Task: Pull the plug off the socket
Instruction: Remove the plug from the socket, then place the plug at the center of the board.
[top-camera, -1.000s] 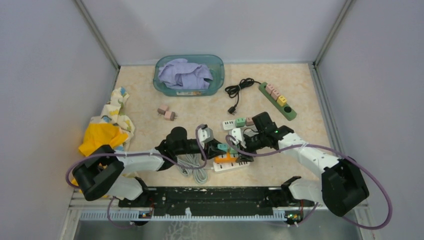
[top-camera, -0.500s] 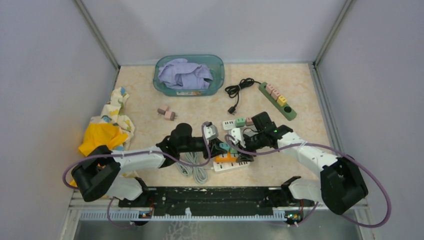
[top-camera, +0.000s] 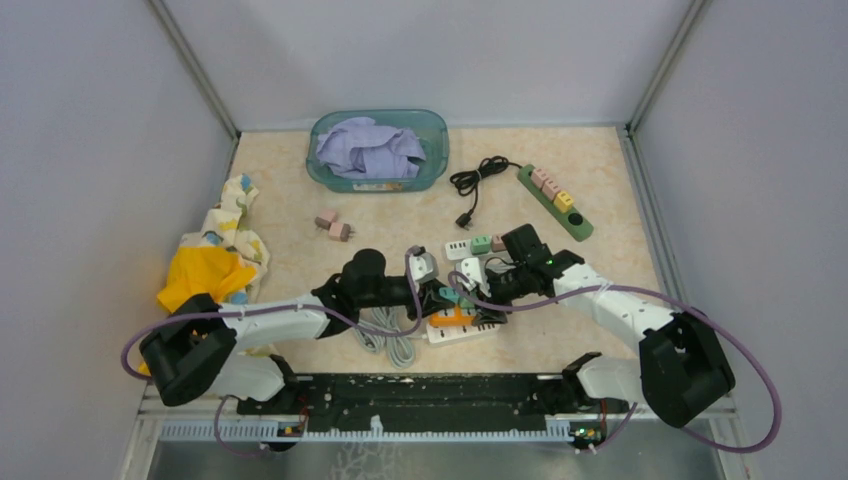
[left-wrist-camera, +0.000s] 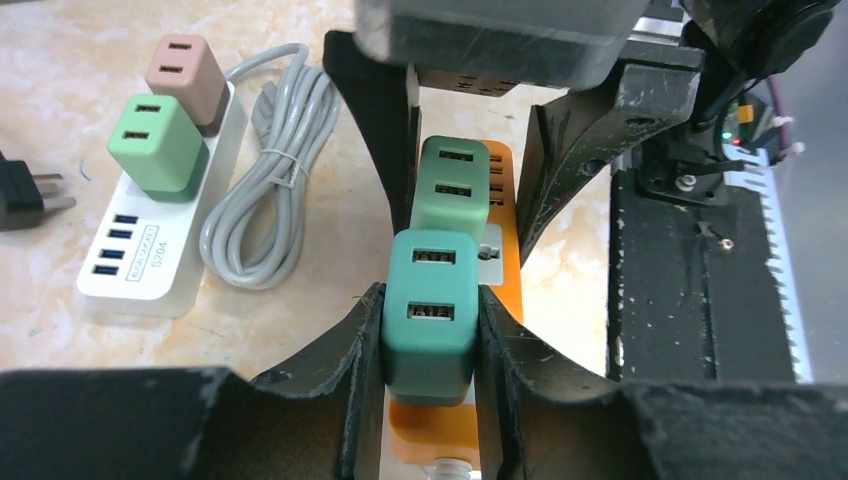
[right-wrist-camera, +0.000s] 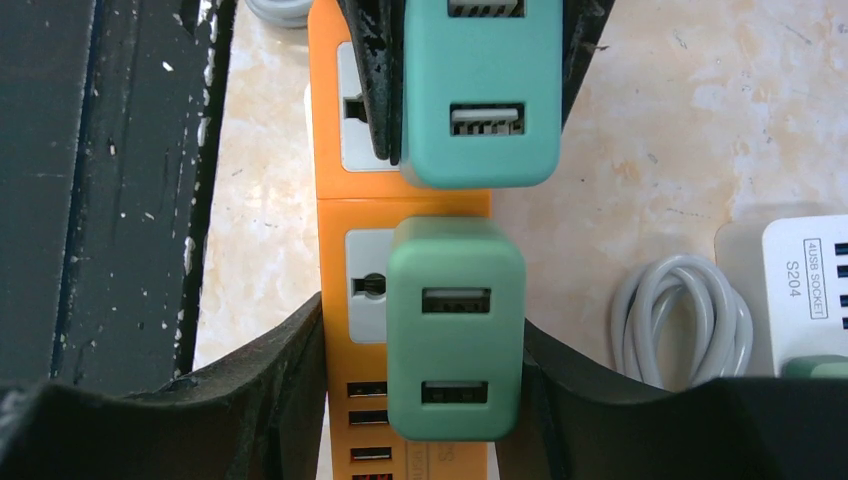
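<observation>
Top view: both arms are meeting over the orange power strip (top-camera: 452, 318), which is lying near the middle of the desk's (top-camera: 300, 200) near edge. The left fingers (top-camera: 434, 296) are sitting at its left end and the right fingers (top-camera: 488, 293) at the right. The teal plug (top-camera: 446, 294) is showing between them, too small here to judge the grip. The grey cable coil (top-camera: 385, 338) is lying just left of the strip. The white USB strip (top-camera: 458, 247) is sitting just behind. The green strip (top-camera: 555, 203) is lying toward the far right corner, and the teal basin (top-camera: 440, 140) is sitting at the far edge.

Left wrist: the left fingers (left-wrist-camera: 360, 340) are clamping the teal plug (left-wrist-camera: 430, 315) on both sides, directly over the orange power strip (left-wrist-camera: 505, 270). I can't tell whether its prongs are out of the socket. The light green plug (left-wrist-camera: 452, 190) is sitting next along the strip with the right fingers (left-wrist-camera: 385, 130) straddling it. The white USB strip (left-wrist-camera: 150, 260) is carrying a green and a pink plug.

Right wrist: the right fingers (right-wrist-camera: 300, 380) are closing across the orange power strip (right-wrist-camera: 350, 120) and the light green plug (right-wrist-camera: 455, 325) together. One finger is pressing the strip's edge and the other the plug's side. The teal plug (right-wrist-camera: 480, 90) is sitting beyond, pinched by the left fingers (right-wrist-camera: 380, 70).
</observation>
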